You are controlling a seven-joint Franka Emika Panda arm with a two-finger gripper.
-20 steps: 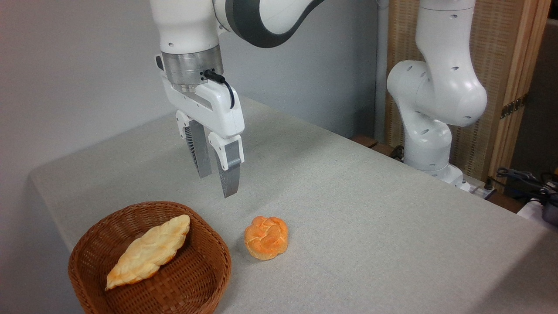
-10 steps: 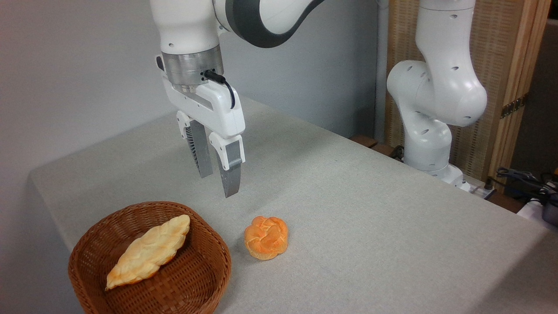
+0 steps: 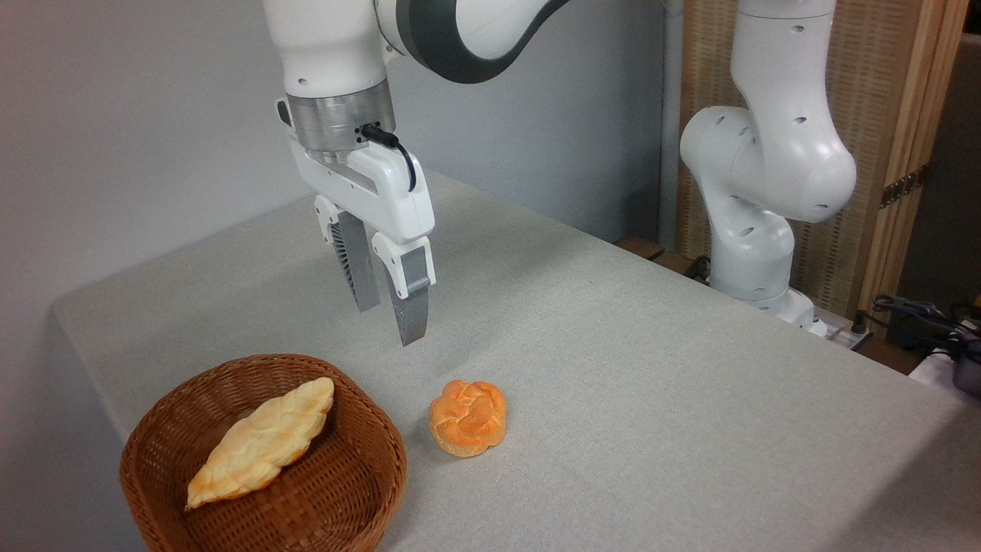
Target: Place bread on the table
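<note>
I read the task as barely begun. My gripper (image 3: 391,326) hangs above the table (image 3: 651,368), fingers pointing down with a wide gap between them and nothing held. I judge them fully spread, not pressed together.

The bread (image 3: 262,442) lies below and to the left of the gripper, well apart from it, resting diagonally inside the wicker basket (image 3: 360,491). One pointed end leans up on the basket wall, the other sits low near the front.

A small round roll (image 3: 468,418) sits on the cloth below and just right of the gripper, beside the basket.

Left to do, as I judge it:
- move over the basket
- grasp the loaf
- lift it clear
- set it on the cloth
</note>
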